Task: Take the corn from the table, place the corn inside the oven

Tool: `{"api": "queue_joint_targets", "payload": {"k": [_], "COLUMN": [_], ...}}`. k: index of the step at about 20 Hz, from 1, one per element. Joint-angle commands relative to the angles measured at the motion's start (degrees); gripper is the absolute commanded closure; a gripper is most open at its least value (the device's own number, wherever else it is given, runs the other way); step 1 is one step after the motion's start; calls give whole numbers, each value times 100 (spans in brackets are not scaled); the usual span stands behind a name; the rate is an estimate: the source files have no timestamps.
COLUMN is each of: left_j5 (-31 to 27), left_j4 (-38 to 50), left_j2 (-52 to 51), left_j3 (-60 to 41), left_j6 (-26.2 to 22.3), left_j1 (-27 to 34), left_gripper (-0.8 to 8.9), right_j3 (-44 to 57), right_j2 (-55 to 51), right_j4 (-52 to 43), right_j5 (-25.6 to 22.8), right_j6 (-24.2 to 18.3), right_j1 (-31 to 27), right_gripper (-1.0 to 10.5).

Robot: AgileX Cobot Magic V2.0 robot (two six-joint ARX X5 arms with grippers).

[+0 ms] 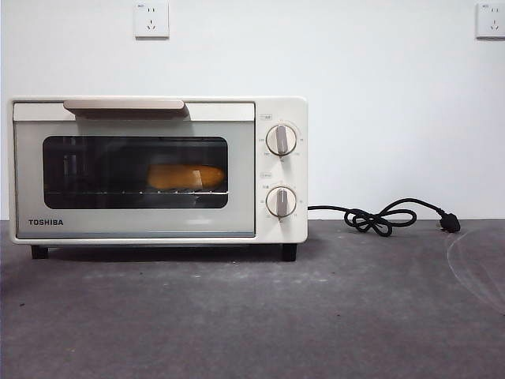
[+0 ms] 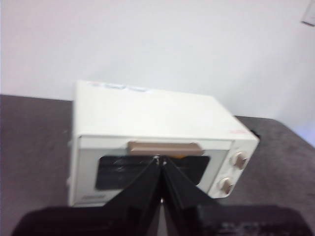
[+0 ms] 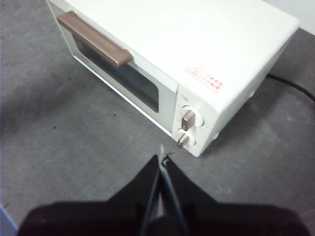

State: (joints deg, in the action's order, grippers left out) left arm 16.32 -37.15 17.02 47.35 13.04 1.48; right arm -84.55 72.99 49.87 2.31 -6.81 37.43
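The cream-white TOSHIBA oven [image 1: 158, 170] stands on the dark grey table [image 1: 252, 316] with its door closed. Through the dark glass the yellow-orange corn [image 1: 185, 177] lies on the rack inside, lengthwise. My left gripper [image 2: 160, 160] is shut and empty, held above and in front of the oven [image 2: 147, 132], level with its beige handle [image 2: 165, 147]. My right gripper [image 3: 162, 160] is shut and empty too, hovering over the table in front of the oven's knob end [image 3: 189, 125]. Neither arm shows in the front view.
The oven's black cord [image 1: 383, 217] lies coiled on the table to the oven's right, its plug [image 1: 450, 224] farther right. A white wall with two sockets [image 1: 151, 20] stands behind. Bare table stretches in front of the oven.
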Motion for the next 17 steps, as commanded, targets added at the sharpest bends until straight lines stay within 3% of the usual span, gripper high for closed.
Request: {"api": "queue_joint_targets", "payload": {"k": [1, 17], "left_j5": [-343, -435], "left_j4": [-330, -1290], "left_j2": [-186, -37], "left_j3": [-42, -42], "left_j6": [-160, -131], "left_j1": [-2, -2], "left_gripper": [821, 817], "right_j3": [-2, -4], "right_j2": [24, 24], "right_j4": [-70, 33], "right_j5": [-136, -238], "right_j6": [57, 61], "right_j1": [0, 0], "right_gripper": [962, 958]}}
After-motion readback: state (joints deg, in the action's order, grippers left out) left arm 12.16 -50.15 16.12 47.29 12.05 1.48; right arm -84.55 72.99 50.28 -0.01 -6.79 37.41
